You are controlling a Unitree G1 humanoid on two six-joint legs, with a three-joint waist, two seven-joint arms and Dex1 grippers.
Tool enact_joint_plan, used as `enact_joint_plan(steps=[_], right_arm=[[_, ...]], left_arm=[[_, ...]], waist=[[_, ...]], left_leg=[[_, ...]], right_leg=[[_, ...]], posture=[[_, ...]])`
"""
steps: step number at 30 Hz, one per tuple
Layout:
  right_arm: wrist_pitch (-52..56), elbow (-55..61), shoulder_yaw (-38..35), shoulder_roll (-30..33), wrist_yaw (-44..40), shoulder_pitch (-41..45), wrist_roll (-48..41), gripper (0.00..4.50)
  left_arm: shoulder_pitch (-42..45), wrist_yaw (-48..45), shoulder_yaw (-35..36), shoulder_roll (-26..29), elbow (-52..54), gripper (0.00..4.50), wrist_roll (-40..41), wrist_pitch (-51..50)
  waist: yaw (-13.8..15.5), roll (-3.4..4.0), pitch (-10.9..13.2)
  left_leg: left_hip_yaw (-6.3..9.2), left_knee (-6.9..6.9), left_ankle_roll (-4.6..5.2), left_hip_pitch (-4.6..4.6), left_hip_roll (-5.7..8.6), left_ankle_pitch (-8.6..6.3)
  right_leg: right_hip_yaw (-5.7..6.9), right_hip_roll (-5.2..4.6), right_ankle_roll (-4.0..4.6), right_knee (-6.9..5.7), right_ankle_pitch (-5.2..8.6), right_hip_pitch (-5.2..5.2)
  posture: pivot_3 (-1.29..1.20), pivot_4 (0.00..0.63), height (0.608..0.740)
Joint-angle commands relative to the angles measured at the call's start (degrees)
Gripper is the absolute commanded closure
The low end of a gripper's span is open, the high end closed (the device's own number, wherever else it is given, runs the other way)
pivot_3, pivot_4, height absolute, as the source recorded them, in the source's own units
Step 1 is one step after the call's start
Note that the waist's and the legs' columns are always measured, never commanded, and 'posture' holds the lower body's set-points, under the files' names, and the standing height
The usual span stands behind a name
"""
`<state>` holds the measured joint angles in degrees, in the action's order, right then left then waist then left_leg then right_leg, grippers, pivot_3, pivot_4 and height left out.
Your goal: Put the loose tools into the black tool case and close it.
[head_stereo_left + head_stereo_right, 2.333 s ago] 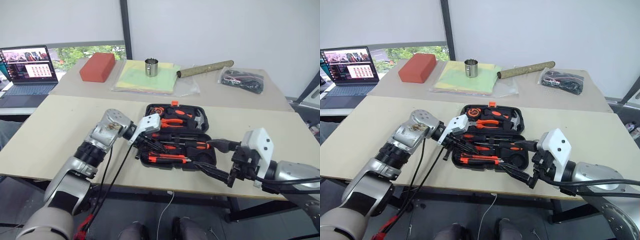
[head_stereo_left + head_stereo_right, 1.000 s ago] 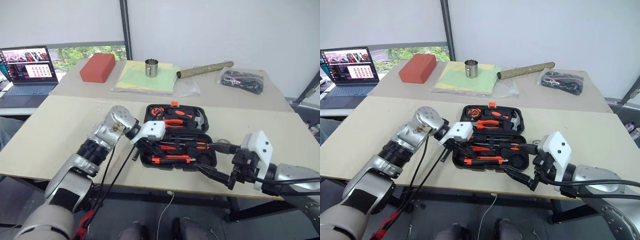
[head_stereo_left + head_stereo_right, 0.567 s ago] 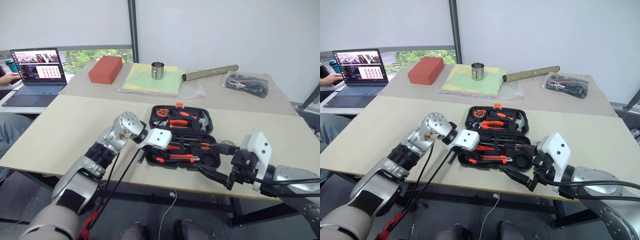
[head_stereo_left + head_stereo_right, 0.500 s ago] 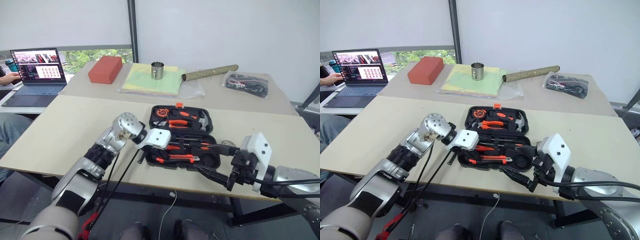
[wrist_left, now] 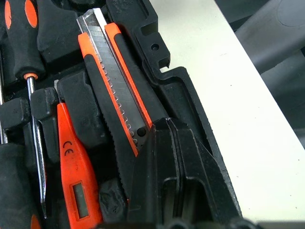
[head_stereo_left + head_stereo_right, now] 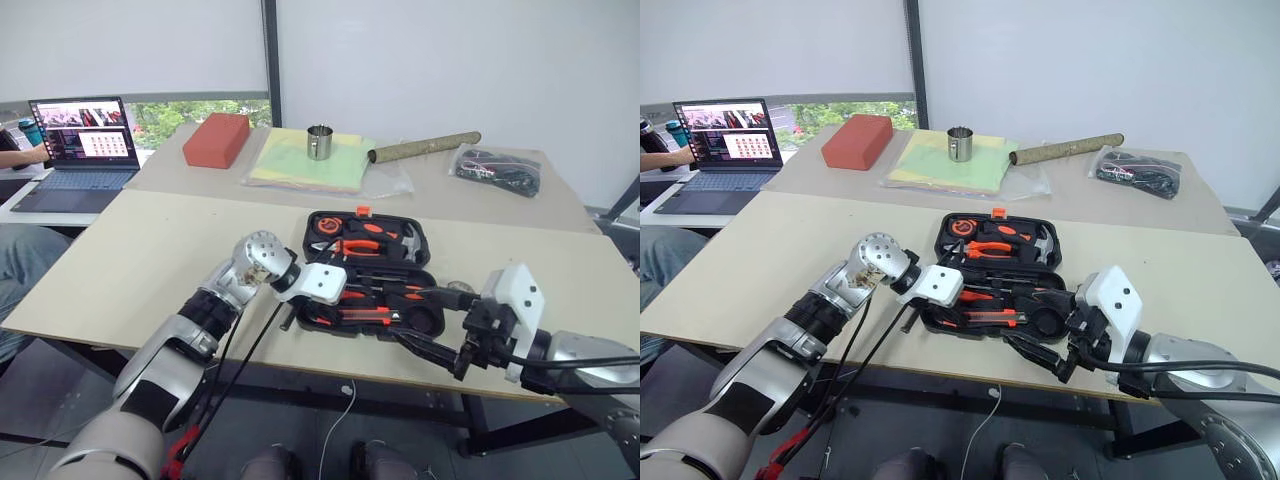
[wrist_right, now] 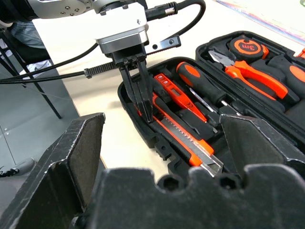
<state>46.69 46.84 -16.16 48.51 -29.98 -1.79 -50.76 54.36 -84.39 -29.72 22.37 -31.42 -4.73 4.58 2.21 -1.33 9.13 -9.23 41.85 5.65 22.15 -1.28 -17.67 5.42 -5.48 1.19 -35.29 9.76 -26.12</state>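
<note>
lowered left claw (image 7: 143, 112), pinched shut, hides utility knife's (image 5: 119, 102) end; right claw (image 6: 425, 320) wide.

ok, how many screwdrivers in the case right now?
3: two black-and-orange-handled screwdrivers in the middle slots of the case, plus a slim orange tester beside the knife. More may be hidden.

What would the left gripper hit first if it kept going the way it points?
Most likely the utility knife: the left gripper, jaws shut, points down at its near end inside the black tool case. Contact is unclear.
</note>
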Motion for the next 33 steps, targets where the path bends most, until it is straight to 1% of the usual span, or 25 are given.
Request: enact_joint_plan(steps=[1,3,6,9,10,11,14,15,16,20,25,29,33], right_arm=[[-1.4,1.1,-1.8,0.0,-0.2,-0.1,-0.2,0.00],[-0.9,0.8,-2.4,0.7,-0.1,-0.7,0.4,0.00],[0.2,-1.6,-3.6,2.1,0.6,-1.6,2.6,0.00],[1.5,-7.9,-4.5,4.1,1.5,-0.4,5.6,0.00],[1.7,-10.2,-4.1,5.0,1.3,0.3,6.8,0.00],[1.5,-12.7,-3.1,5.8,0.8,1.4,8.3,0.00],[0.1,-18.2,1.0,7.3,-1.1,4.7,12.4,0.00],[-1.0,-20.7,3.7,7.8,-2.4,6.6,14.6,0.00],[-1.7,-22.4,5.6,8.1,-3.4,7.9,16.2,0.00],[-4.7,-30.4,13.1,7.5,-5.9,14.4,23.0,0.00],[-7.8,-40.0,18.0,6.9,-7.4,19.9,30.1,0.00],[-9.2,-43.4,17.8,6.7,-9.6,21.8,31.6,0.00],[-5.1,-44.0,12.6,5.6,-11.6,24.0,26.8,0.00]], left_arm=[[-0.7,1.1,0.0,0.6,-0.9,4.46,-1.9,-3.2],[0.0,-0.4,3.2,1.1,1.1,4.46,2.0,-7.3],[1.5,-1.9,10.5,1.7,5.5,3.66,10.8,-18.1],[1.6,-0.8,18.2,3.3,9.7,2.56,17.6,-23.1],[1.5,-0.2,19.8,3.9,10.7,2.26,18.8,-24.3],[1.2,0.1,21.0,4.4,11.7,1.86,19.7,-24.8],[0.2,-1.5,21.9,6.0,14.6,0.70,22.1,-27.5],[-0.2,-2.6,21.6,6.7,15.9,0.29,23.2,-29.4],[-0.4,-3.3,21.4,7.2,16.9,0.05,24.0,-30.7],[-2.8,-5.1,20.1,9.0,22.0,0.05,25.3,-31.8],[-5.3,-5.5,19.4,11.2,26.3,0.05,25.8,-32.2],[-6.2,-4.4,19.9,12.2,28.2,0.05,26.5,-33.0],[-6.9,-3.5,19.7,13.1,28.4,0.05,25.9,-32.4]], waist=[[0.0,0.01,0.0],[-0.1,0.01,0.0],[-0.3,0.00,0.0],[-0.9,-0.01,0.0],[-1.0,-0.01,0.0],[-1.2,-0.01,0.0],[-1.6,0.00,0.0],[-1.6,0.00,0.0],[-1.7,0.00,0.0],[-1.6,0.03,0.0],[-1.7,0.12,0.1],[-1.6,0.13,0.1],[-1.6,0.13,0.1]], left_leg=[[0.00,0.00,0.01,0.01,0.00,0.01],[0.00,0.00,0.08,0.10,0.01,0.03],[0.00,0.00,0.18,0.29,0.02,0.10],[0.04,-0.01,-0.16,0.53,0.02,0.30],[0.04,-0.01,-0.17,0.60,0.05,0.30],[0.04,-0.01,-0.17,0.61,0.09,0.30],[0.04,-0.09,-0.16,0.59,0.29,0.30],[0.03,-0.10,-0.15,0.58,0.32,0.29],[0.03,-0.10,-0.15,0.59,0.34,0.29],[0.02,-0.10,-0.16,0.59,0.36,0.29],[0.03,-0.10,-0.18,0.60,0.41,0.29],[0.04,-0.09,-0.19,0.56,0.41,0.30],[0.04,-0.09,-0.20,0.54,0.44,0.30]], right_leg=[[0.00,0.00,-0.02,0.03,-0.02,0.00],[0.00,0.00,-0.06,0.10,-0.05,-0.03],[-0.01,0.01,-0.06,0.09,-0.12,-0.19],[0.04,0.07,-0.20,0.10,-0.20,-0.38],[0.03,0.11,-0.29,0.13,-0.26,-0.44],[0.03,0.14,-0.28,0.13,-0.25,-0.46],[0.04,0.14,-0.41,0.13,-0.13,-0.44],[0.06,0.14,-0.44,0.15,-0.11,-0.43],[0.07,0.13,-0.46,0.16,-0.10,-0.42],[0.08,0.12,-0.52,0.18,-0.07,-0.41],[0.07,-0.01,-0.53,0.16,-0.08,-0.42],[0.08,-0.02,-0.54,0.17,-0.09,-0.36],[0.12,-0.14,-0.56,0.19,-0.10,-0.29]], posture=[[0.00,0.150,0.740],[0.00,0.150,0.740],[0.00,0.150,0.740],[0.00,0.150,0.740],[0.00,0.150,0.740],[0.00,0.150,0.740],[0.00,0.150,0.740],[0.00,0.150,0.740],[0.00,0.150,0.740],[0.00,0.150,0.740],[0.00,0.150,0.740],[0.00,0.150,0.740],[0.00,0.150,0.740]])
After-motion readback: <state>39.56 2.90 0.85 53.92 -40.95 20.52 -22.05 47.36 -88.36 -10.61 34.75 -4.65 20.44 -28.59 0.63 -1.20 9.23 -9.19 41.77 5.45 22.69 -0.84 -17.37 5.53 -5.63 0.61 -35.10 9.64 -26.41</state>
